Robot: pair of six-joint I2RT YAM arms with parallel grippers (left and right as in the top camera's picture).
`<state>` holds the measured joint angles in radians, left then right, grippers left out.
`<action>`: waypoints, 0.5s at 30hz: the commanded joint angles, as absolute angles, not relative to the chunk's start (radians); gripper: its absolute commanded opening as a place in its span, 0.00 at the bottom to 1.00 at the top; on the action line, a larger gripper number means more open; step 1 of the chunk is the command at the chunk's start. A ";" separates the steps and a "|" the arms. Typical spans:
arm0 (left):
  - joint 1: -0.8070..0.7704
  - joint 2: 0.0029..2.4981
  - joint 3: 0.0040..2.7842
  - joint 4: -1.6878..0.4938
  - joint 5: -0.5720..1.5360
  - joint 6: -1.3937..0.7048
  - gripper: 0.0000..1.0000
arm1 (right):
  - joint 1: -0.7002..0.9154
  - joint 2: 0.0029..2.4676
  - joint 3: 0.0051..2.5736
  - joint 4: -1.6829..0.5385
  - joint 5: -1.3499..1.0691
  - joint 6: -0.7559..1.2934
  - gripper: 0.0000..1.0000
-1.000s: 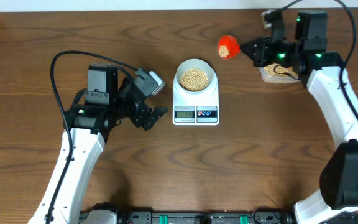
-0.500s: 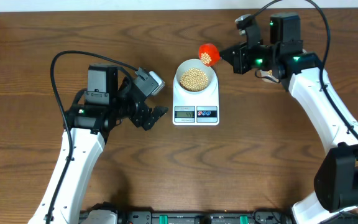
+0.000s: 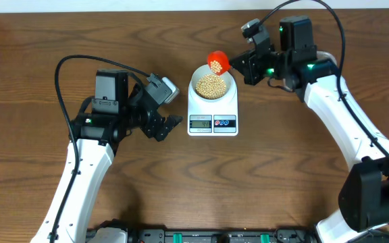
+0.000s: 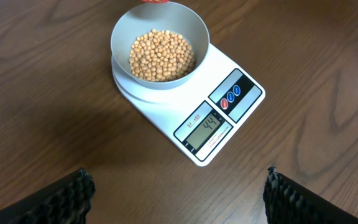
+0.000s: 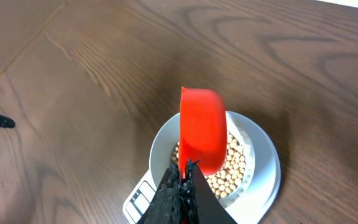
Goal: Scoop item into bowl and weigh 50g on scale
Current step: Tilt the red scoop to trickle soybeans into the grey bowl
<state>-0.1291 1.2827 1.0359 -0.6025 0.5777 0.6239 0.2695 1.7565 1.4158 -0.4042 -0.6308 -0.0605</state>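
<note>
A pale grey bowl (image 3: 213,86) stands on the white scale (image 3: 213,123) and holds a heap of tan beans (image 4: 161,55). The scale's display (image 4: 206,126) reads 44. My right gripper (image 3: 238,64) is shut on the handle of a red scoop (image 3: 217,62). The scoop hangs over the bowl's far rim with beans showing in it. In the right wrist view the scoop (image 5: 202,127) is tilted on its side above the beans (image 5: 229,168). My left gripper (image 3: 174,108) stands open and empty, left of the scale. Its fingertips (image 4: 73,193) frame bare table.
The brown wooden table (image 3: 282,169) carries the scale at its middle. My left arm (image 3: 100,128) lies along the left side and my right arm (image 3: 343,121) reaches in from the right. A black cable (image 3: 63,81) loops over the left arm.
My right arm has carried the red scoop leftwards from the back right to above the bowl's rim. The left arm has not moved.
</note>
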 commanded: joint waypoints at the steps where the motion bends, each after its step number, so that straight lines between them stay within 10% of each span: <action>1: -0.130 1.280 1.029 -0.604 0.591 0.612 0.89 | 0.290 1.734 1.410 -0.408 -0.600 -0.115 0.01; 15: -0.130 1.280 1.029 -0.604 0.591 0.612 0.89 | 0.355 1.734 1.410 -0.415 -0.481 -0.226 0.01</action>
